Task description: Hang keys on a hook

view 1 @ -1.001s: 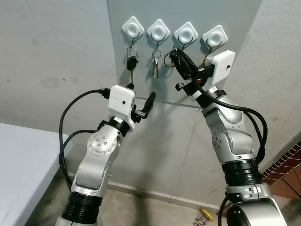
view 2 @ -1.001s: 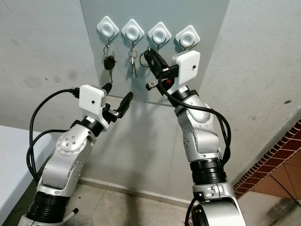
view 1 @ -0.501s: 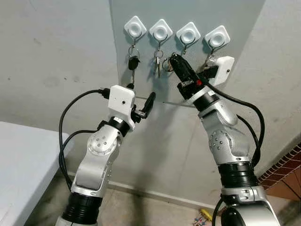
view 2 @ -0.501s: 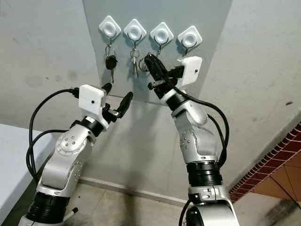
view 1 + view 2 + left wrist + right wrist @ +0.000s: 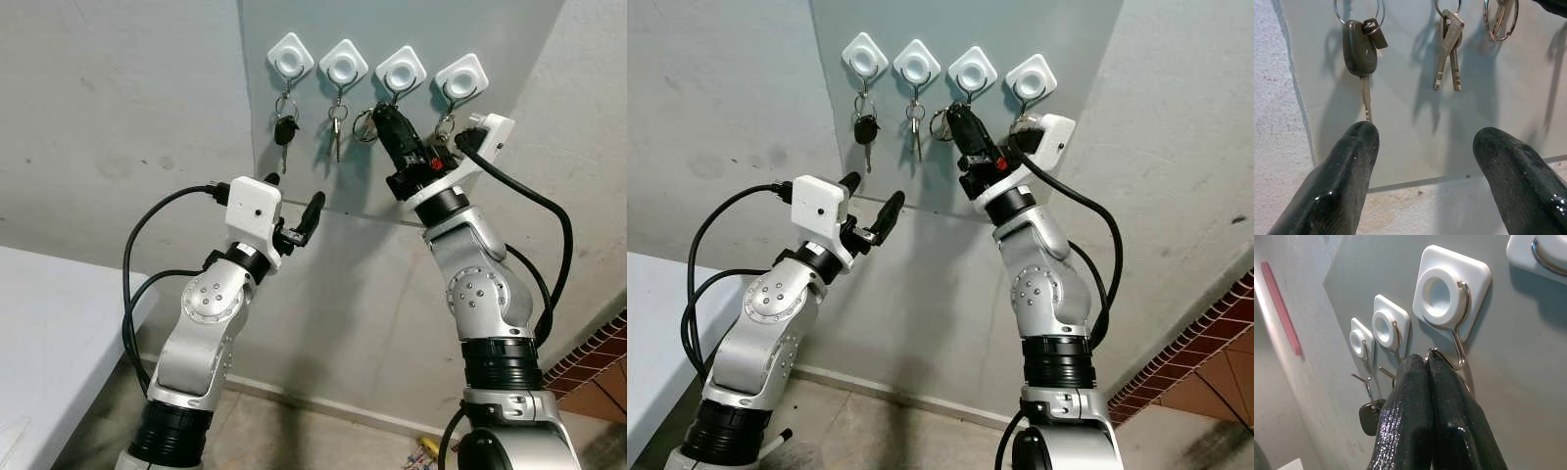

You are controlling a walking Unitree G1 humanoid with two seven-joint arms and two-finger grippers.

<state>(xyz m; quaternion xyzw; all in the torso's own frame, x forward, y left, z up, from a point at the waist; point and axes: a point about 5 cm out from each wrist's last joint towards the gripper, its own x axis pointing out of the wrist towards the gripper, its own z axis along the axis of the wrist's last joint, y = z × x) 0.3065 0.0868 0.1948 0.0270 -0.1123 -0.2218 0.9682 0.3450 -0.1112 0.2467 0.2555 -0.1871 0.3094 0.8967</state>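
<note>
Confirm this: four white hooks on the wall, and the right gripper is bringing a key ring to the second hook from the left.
Wrong hook. The right gripper is at the third hook from the left, as the left eye view shows. There are four white hooks.

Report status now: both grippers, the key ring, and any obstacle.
Right gripper shut on key ring, at third hook. Left gripper open, idle below hanging keys. Nothing in the way.

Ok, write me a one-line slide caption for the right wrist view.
Right gripper, jaws shut on a silver key ring, lifting it to the wire hook of the third square white wall mount.
</note>
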